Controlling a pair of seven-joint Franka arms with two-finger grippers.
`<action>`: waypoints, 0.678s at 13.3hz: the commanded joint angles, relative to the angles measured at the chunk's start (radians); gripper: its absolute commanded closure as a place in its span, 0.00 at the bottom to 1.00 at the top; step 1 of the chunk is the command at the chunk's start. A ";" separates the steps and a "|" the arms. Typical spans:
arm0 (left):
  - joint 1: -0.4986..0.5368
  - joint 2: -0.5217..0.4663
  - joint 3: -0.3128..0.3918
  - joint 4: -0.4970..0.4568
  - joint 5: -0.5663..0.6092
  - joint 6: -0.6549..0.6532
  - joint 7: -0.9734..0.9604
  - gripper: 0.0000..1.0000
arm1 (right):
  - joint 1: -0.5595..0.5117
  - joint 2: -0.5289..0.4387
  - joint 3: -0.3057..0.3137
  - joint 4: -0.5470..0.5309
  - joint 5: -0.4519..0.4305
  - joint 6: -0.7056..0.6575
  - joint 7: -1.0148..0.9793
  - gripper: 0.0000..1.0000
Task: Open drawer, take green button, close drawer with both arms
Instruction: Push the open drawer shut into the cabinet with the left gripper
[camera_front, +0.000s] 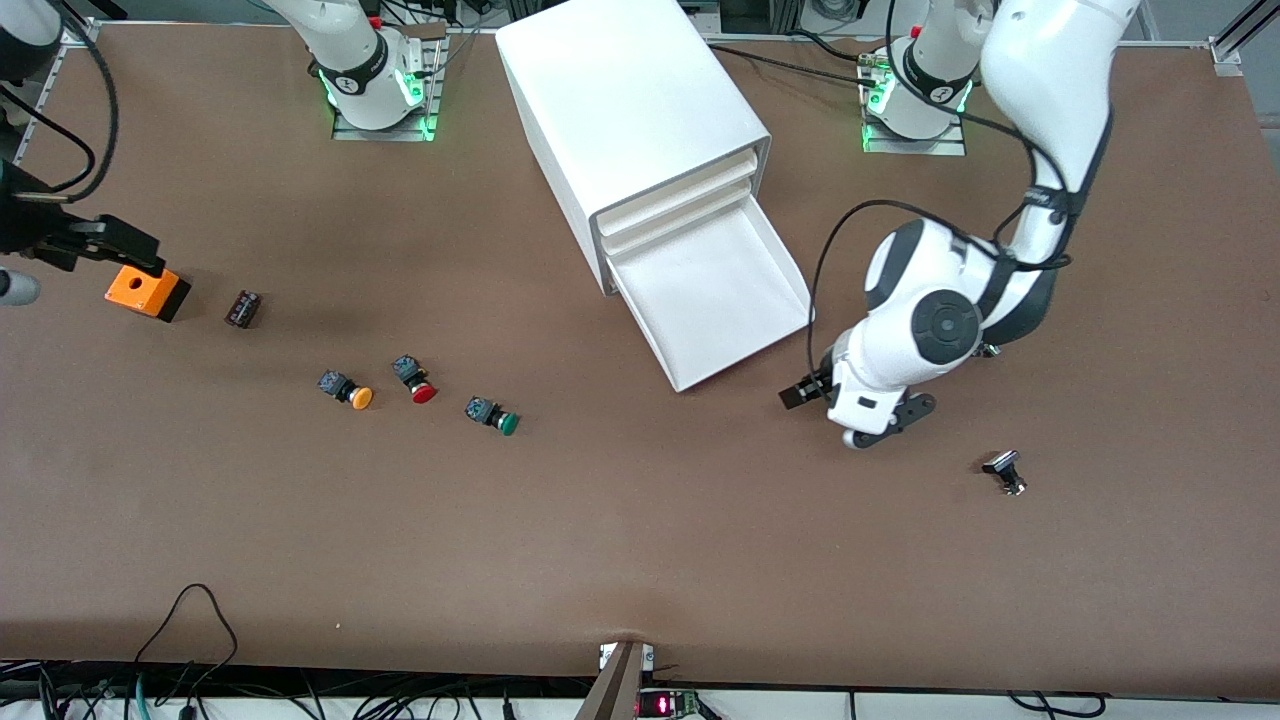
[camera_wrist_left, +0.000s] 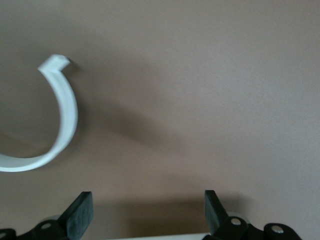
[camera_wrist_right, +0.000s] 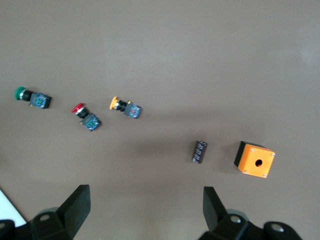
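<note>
The white cabinet (camera_front: 630, 100) stands at the table's middle with its lowest drawer (camera_front: 715, 290) pulled out; nothing lies in it. The green-capped button (camera_front: 495, 416) lies on the table, nearer to the front camera than the cabinet and toward the right arm's end; it also appears in the right wrist view (camera_wrist_right: 31, 97). My left gripper (camera_front: 812, 392) hangs open just off the drawer's front corner, whose white rim (camera_wrist_left: 67, 112) shows ahead of the empty left gripper (camera_wrist_left: 147, 210). My right gripper (camera_front: 135, 250) moves open and empty (camera_wrist_right: 145, 210) high above the table.
An orange box (camera_front: 148, 292) with a hole and a dark cylinder (camera_front: 242, 308) lie near the right arm's end. An orange-capped button (camera_front: 347, 390) and a red-capped button (camera_front: 415, 378) lie beside the green one. A small black part (camera_front: 1005, 472) lies near the left arm.
</note>
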 joint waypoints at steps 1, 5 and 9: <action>-0.046 0.036 0.008 0.006 -0.008 0.050 -0.050 0.02 | 0.003 -0.002 -0.011 0.031 -0.002 -0.051 0.017 0.00; -0.064 0.041 0.010 -0.031 -0.005 0.070 -0.056 0.02 | 0.009 -0.018 0.003 0.032 -0.005 -0.071 0.019 0.00; -0.086 0.039 0.008 -0.069 -0.008 0.071 -0.057 0.02 | 0.009 -0.059 -0.002 0.014 0.002 -0.085 0.022 0.00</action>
